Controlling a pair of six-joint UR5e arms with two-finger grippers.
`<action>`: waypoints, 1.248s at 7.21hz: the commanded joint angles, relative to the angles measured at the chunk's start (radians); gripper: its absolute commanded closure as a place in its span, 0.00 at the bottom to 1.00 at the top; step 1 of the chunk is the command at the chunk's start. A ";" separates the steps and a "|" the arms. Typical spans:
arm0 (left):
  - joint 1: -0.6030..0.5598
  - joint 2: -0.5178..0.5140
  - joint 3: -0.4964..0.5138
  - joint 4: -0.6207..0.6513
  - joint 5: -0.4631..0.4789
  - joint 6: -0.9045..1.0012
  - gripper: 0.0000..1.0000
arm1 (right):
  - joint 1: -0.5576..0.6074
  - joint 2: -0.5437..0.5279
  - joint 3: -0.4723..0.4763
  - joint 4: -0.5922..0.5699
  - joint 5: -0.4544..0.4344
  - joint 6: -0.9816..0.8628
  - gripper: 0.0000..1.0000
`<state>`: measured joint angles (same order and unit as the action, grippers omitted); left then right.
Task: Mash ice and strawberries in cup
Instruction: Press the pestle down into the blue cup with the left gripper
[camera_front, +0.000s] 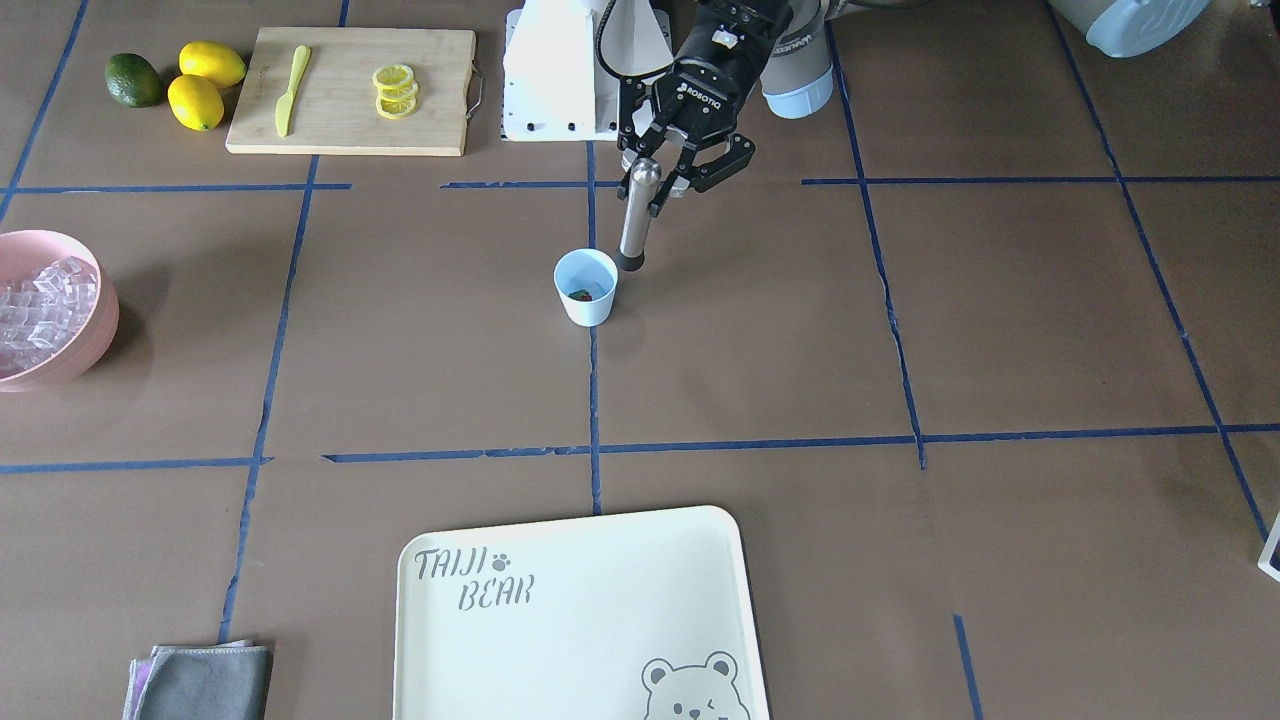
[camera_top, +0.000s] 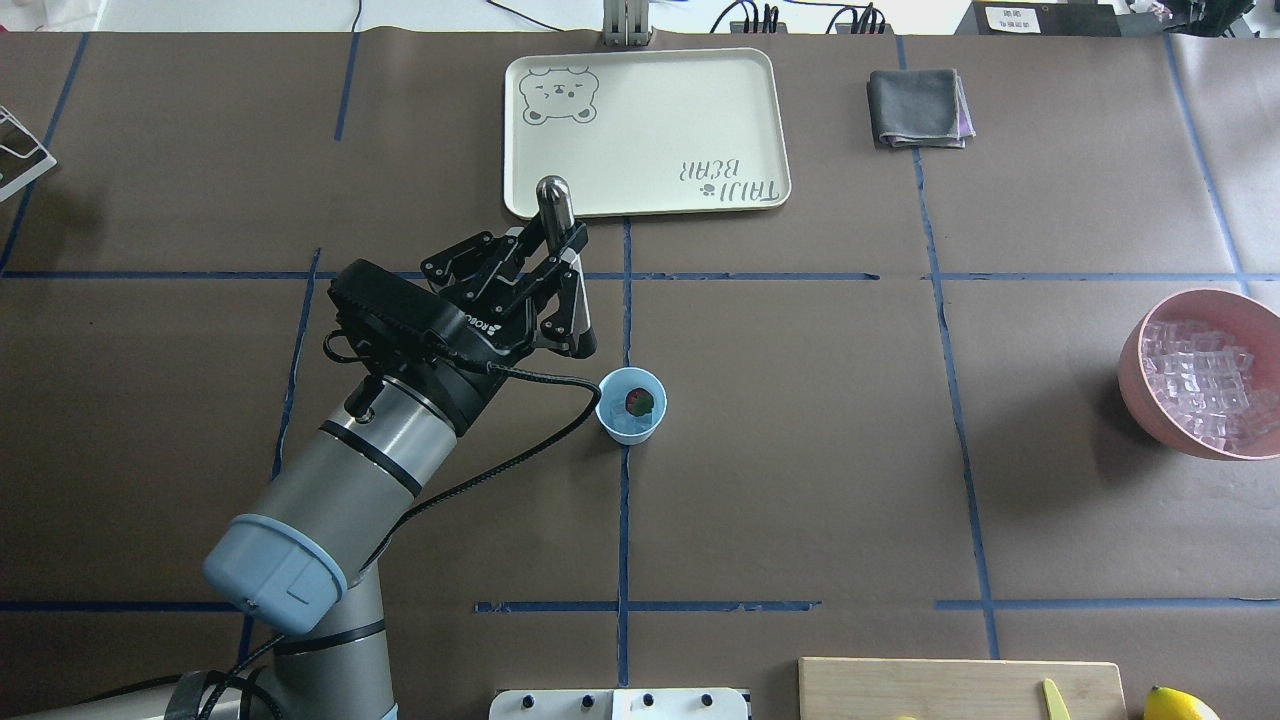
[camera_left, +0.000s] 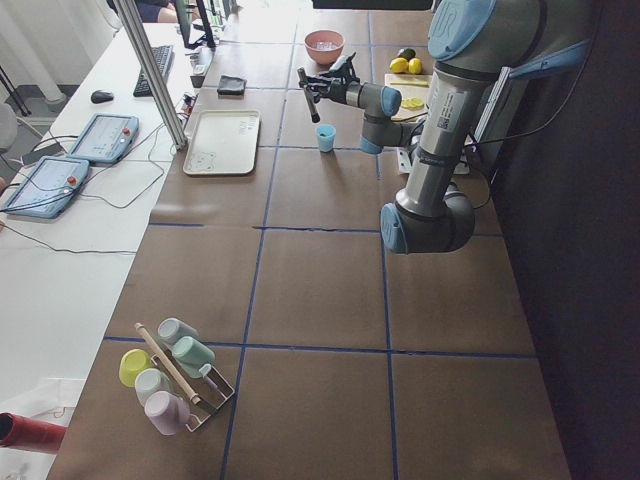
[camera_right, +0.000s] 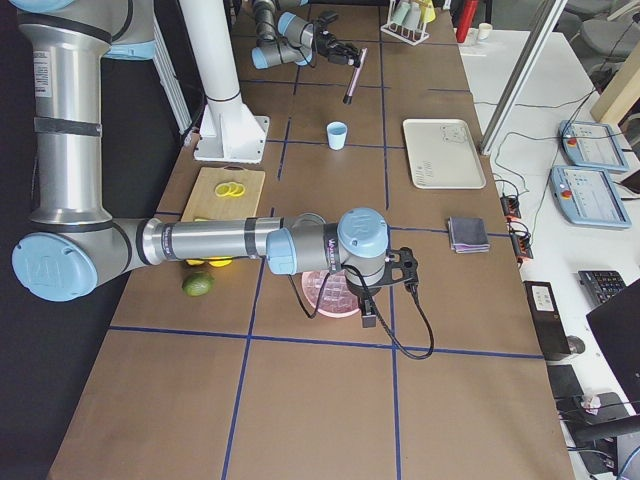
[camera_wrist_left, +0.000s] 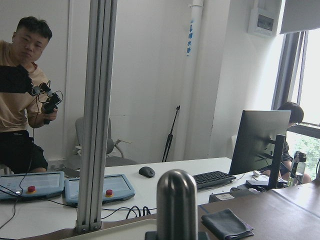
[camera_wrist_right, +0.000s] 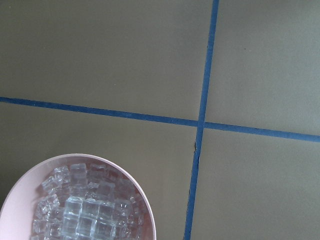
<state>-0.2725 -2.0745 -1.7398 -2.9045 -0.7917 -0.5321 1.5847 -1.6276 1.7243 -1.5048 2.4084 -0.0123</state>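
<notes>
My L gripper (camera_front: 655, 182) pinches the muddler (camera_front: 634, 225), tip just beside the cup (camera_front: 586, 290), mid-worktop, far from any edge; strawberry (camera_top: 638, 402) & ice (camera_top: 622, 421) inside. Risk: tip clips rim going in, light cup topples, contents spill.

The left arm (camera_top: 345, 475) is a silver tube with pale-blue joint caps (camera_top: 275, 575), a black cable (camera_top: 540, 376) looping alongside, and a black left gripper (camera_front: 655, 180) lettered ROBOTIQ.
</notes>
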 joint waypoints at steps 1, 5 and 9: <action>0.016 -0.016 0.054 -0.070 -0.055 -0.002 1.00 | 0.000 0.000 0.000 0.000 0.000 0.000 0.01; 0.042 -0.050 0.202 -0.192 -0.066 -0.005 1.00 | -0.002 -0.001 0.001 0.000 0.001 0.005 0.01; 0.068 -0.075 0.269 -0.236 -0.061 -0.006 1.00 | -0.002 0.000 0.000 0.000 0.000 0.005 0.01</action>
<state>-0.2219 -2.1471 -1.4750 -3.1366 -0.8554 -0.5373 1.5831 -1.6277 1.7249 -1.5048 2.4096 -0.0077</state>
